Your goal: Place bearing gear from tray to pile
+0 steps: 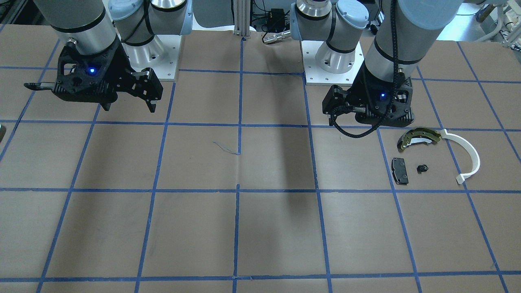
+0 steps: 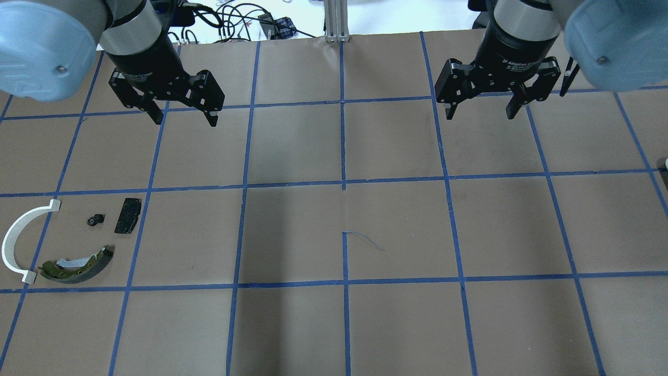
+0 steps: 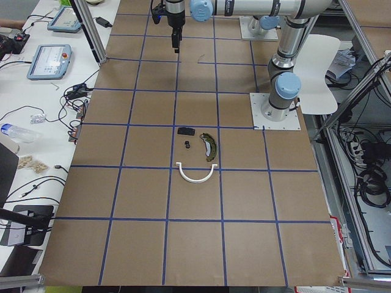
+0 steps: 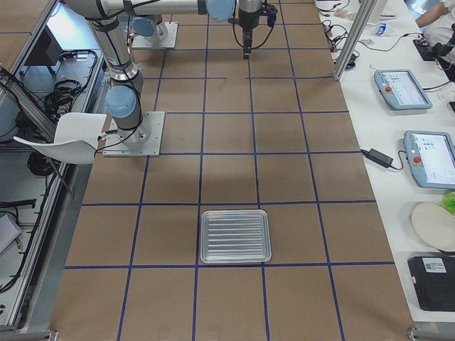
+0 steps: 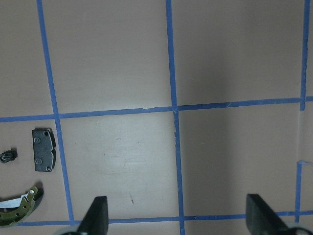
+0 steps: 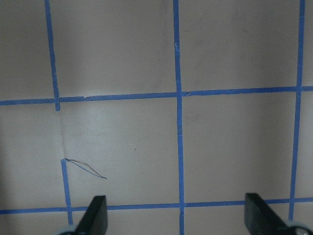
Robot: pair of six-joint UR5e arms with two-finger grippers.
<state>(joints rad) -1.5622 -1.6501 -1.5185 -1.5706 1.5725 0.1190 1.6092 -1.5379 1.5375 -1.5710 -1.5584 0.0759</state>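
Note:
The bearing gear [image 1: 423, 167], a tiny black knob, lies on the table paper between the dark grey pad [image 1: 399, 170] and the white arc strip [image 1: 468, 156]. The olive-gold shoe [image 1: 419, 137] lies beside them. The same group shows in the overhead view: gear [image 2: 94, 220], pad [image 2: 128, 215], arc [image 2: 15, 245], shoe [image 2: 78, 265]. The silver tray [image 4: 235, 236] looks empty. My left gripper [image 2: 185, 119] hangs open and empty, high above the table, away from the pile. My right gripper [image 2: 481, 112] is open and empty on the other side.
The table is covered with brown paper marked by a blue tape grid [image 2: 343, 183]. The two arm bases [image 1: 333, 65] stand at the robot's edge. Tablets and cables [image 4: 402, 89] lie on a side bench beyond the table.

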